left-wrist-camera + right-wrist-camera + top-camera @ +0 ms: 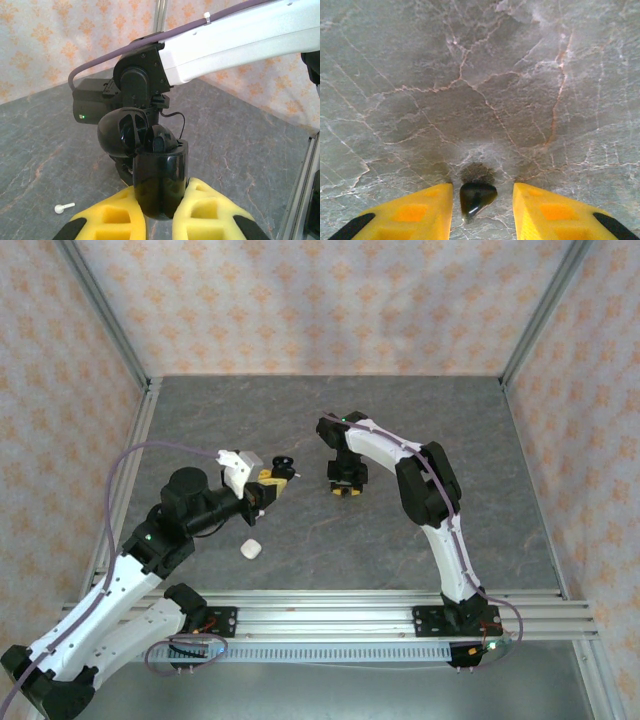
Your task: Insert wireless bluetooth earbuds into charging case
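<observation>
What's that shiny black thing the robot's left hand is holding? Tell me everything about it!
It is the black case, a small rounded shell of glossy plastic, as it looks. Its lid is flipped open and leans back, showing ribs inside. A dark piece sits in the open top; whether it is an earbud is unclear. The left hand pinches its lower half between yellow fingers, holding it upright above the grey table.

Glossy black plastic charging case (160,170): base visible between yellow foam fingers (115,215) of left gripper (162,189), both cut by bottom edge. Case sockets too dark, contents unclear. On right gripper (482,186), yellow fingers (420,212) also cut by bottom edge. Top view: small rounded white object (250,550) too small to identify.
</observation>
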